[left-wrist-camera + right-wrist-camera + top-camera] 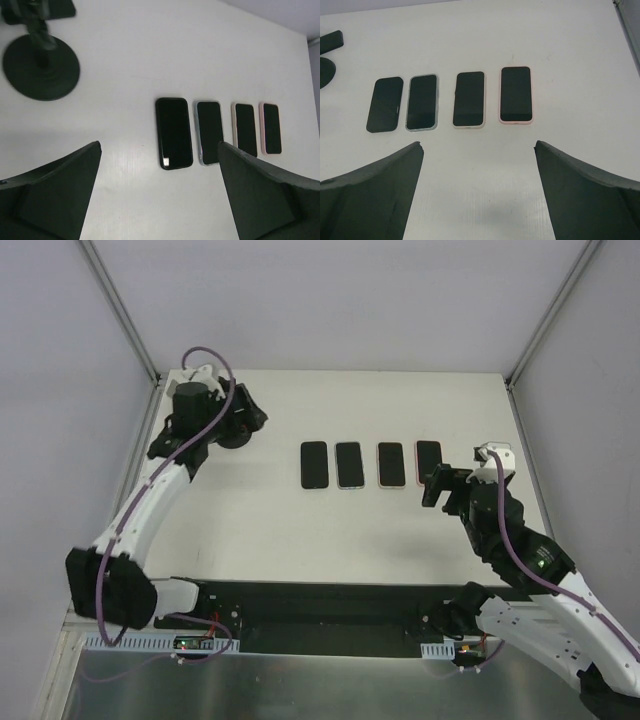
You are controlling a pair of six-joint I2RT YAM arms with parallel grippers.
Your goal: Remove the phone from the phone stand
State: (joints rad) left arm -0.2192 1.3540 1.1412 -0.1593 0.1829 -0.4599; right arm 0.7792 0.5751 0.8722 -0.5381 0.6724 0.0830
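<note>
Several phones lie flat in a row on the white table (350, 540). The black phone (174, 132) at the row's left end (314, 464) is the one nearest the black phone stand (40, 65). The stand's round base and stem show in the left wrist view, with no phone on it. My left gripper (159, 145) hangs open above the table beside the stand (236, 434), its fingers holding nothing. My right gripper (478, 144) is also open and holds nothing, just short of the pink-cased phone (516, 94) at the row's right end.
Between the end phones lie a clear-cased phone (422, 102) and a cream-cased phone (469, 99). Grey walls enclose the table at the back and on both sides. A black strip (320, 602) runs along the near edge between the arm bases.
</note>
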